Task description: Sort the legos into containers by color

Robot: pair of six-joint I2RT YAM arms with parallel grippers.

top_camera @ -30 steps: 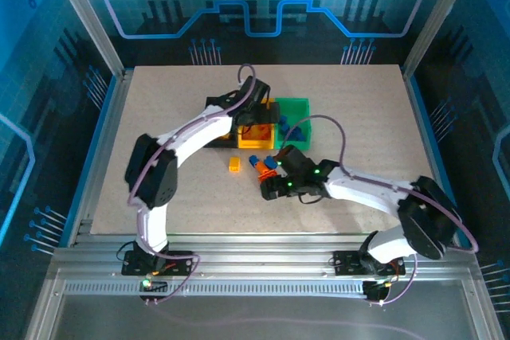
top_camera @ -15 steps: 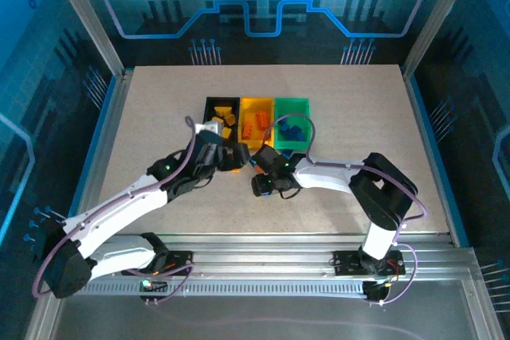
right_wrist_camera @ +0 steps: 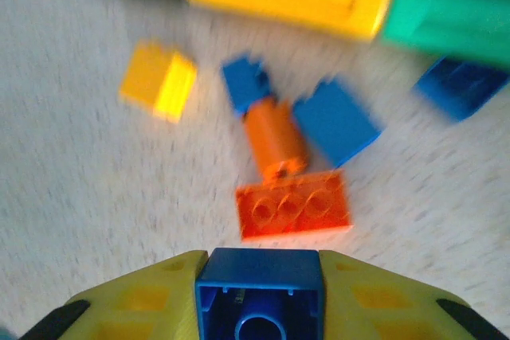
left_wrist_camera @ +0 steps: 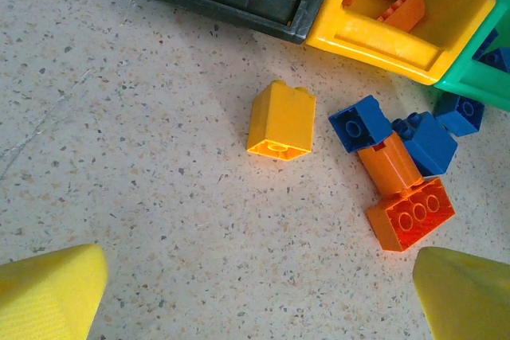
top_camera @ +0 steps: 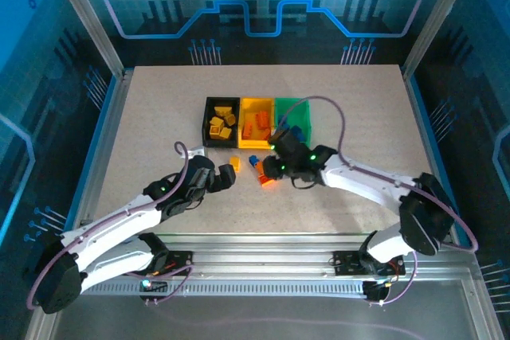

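Speckled tabletop (left_wrist_camera: 119,157) below; right claw (right_wrist_camera: 259,296) clamps a blue brick (right_wrist_camera: 259,280), left claw (left_wrist_camera: 256,292) spread wide open.

Three bins (left_wrist_camera: 374,37). Loose on desk (left_wrist_camera: 119,197): one yellow brick (left_wrist_camera: 280,121), two orange bricks (left_wrist_camera: 410,212), three blue bricks (left_wrist_camera: 358,123). One more blue brick (right_wrist_camera: 259,292) held.

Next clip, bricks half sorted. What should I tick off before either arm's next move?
1. Right pincer shut on blue brick: ok.
2. Green bin ahead of that brick: ok.
3. Free room inside green bin: cannot tell, blurred, and partly covered by the right arm from above.
4. Left pincer open, empty: ok.
5. Yellow brick apart from other loose bricks: ok.
6. All bricks binned: not ok, an orange brick and others lie loose.
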